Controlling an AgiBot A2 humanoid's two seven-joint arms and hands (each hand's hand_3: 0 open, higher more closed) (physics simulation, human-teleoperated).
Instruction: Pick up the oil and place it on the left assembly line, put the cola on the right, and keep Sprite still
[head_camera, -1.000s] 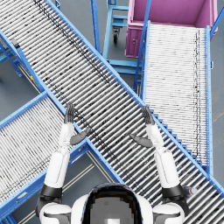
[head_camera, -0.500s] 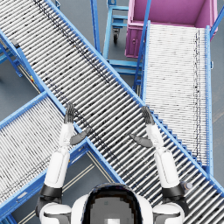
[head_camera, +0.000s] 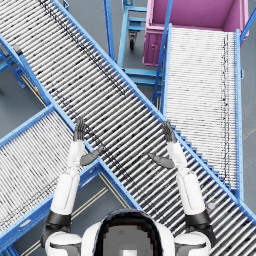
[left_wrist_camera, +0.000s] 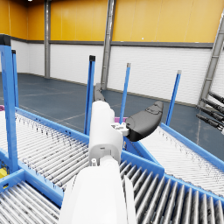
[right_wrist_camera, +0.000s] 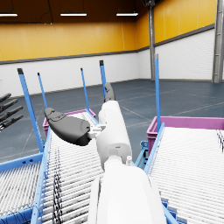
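Two white arms reach forward from the bottom of the head view, and both dark hands are empty with fingers spread. None of the views lets me tell where the oil, the cola or the Sprite are. The left hand (head_camera: 80, 145) is held over the near edge of the middle conveyor (head_camera: 115, 107), fingers straight and pointing away from the robot, thumb turned inward. The right hand (head_camera: 169, 148) mirrors it further along the same rollers, thumb turned toward the left hand, the two hands well apart. The left conveyor (head_camera: 27, 162) is cut off by the picture's left edge, so its far end cannot be seen. The right conveyor (head_camera: 200, 90) runs up to a pink bin (head_camera: 197, 14), whose far side is cut off by the top edge. In the left wrist view the white forearm hides most of the left hand (left_wrist_camera: 143, 123); only the thumb and a dark tip behind the wrist show. At that view's right edge, dark fingertips (left_wrist_camera: 211, 112) of the other hand enter, the rest cut off. In the right wrist view the right hand (right_wrist_camera: 69, 126) is likewise mostly hidden by its forearm, the thumb sticking out sideways. Fingertips (right_wrist_camera: 7, 112) of the left hand poke in at that view's edge.
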